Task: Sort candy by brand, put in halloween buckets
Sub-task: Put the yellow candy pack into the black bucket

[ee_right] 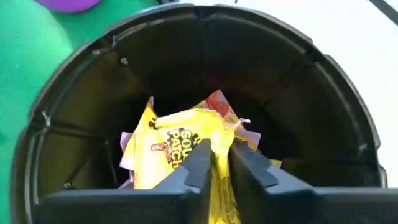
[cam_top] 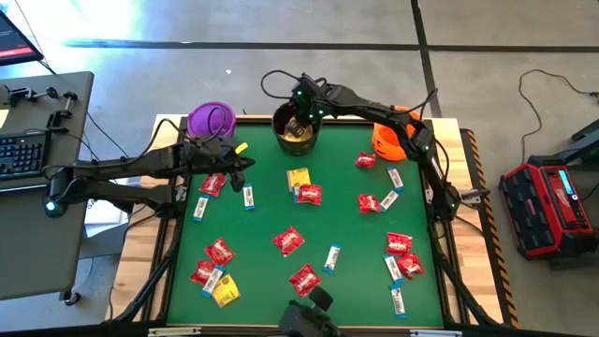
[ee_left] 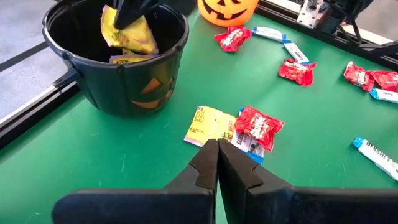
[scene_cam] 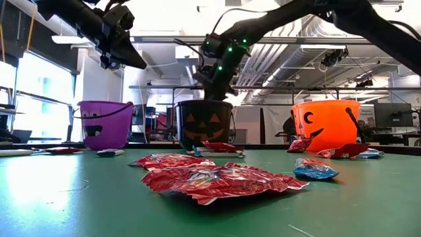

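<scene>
Now right gripper (ee_right: 214, 163) hanging inside black bucket (ee_right: 74, 112), fingers clamping yellow packet (ee_right: 168, 146). Left gripper (ee_left: 217, 163) hovering near purple bucket (cam_top: 211, 119), fingers together, holding nothing.

"sour patch" reads on the yellow packet (ee_right: 177, 146) pinched between the right gripper's (ee_right: 216, 163) fingers.

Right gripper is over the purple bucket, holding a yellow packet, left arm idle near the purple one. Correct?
Not quite: the right gripper holds the yellow packet over the black bucket, as the right wrist view shows. The left gripper does wait near the purple bucket.
</scene>
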Robot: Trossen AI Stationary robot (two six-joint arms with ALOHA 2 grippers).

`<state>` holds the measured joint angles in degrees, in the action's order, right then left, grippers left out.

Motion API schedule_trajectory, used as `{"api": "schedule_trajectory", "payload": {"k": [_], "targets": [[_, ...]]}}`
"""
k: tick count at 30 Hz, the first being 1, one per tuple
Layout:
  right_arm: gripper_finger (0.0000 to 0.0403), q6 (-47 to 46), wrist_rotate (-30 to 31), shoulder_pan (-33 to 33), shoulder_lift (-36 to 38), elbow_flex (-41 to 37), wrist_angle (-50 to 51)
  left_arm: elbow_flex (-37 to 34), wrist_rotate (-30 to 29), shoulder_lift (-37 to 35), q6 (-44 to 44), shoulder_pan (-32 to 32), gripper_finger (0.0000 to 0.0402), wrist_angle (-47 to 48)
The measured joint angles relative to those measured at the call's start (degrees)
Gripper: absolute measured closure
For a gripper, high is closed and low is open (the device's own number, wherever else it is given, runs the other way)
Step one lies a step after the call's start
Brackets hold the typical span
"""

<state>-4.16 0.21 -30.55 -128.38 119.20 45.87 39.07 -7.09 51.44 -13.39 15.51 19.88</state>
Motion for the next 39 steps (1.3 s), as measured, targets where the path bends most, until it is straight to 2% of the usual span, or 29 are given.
{"api": "schedule_trajectory", "payload": {"k": [7, 12, 17, 20, 25, 33, 35, 39], "targets": [[0.0249, -0.4, 0.1, 0.0, 0.8, 0.0, 0.2, 0.0, 0.0, 0.0, 0.0, 0.0, 0.0401, 0.0], [0.0225, 0.1, -0.5, 0.3, 4.3, 0.0, 2.2, 0.0, -0.1, 0.0, -1.0, 0.0, 0.0401, 0.0], [0.0261, -1.0, -0.1, 1.6, 8.5, 0.0, 5.2, 0.0, -0.1, 0.0, -1.2, 0.0, 0.0401, 0.0], [0.0307, -1.9, -0.8, 3.0, 10.6, 0.0, 6.3, 0.0, -0.1, 0.0, -1.4, 0.0, 0.0401, 0.1], [0.0392, -1.8, -7.1, 6.4, 11.3, 0.0, 9.7, 0.0, -0.2, 0.0, -1.4, 0.0, 0.0401, 0.0], [0.0400, -4.5, 0.4, 12.7, 11.3, -0.8, 7.3, 0.0, -0.4, 0.0, -1.1, 0.0, 0.0401, 0.1], [0.0402, -6.4, -0.6, 13.7, 11.5, -3.6, 3.0, 0.0, -1.0, 0.0, -1.0, 0.0, 0.0401, 0.1], [0.0402, -10.7, -6.4, 15.6, 11.2, -10.8, -4.1, 0.0, -1.1, 0.0, -0.6, 0.0, 0.0401, 0.1]]}}
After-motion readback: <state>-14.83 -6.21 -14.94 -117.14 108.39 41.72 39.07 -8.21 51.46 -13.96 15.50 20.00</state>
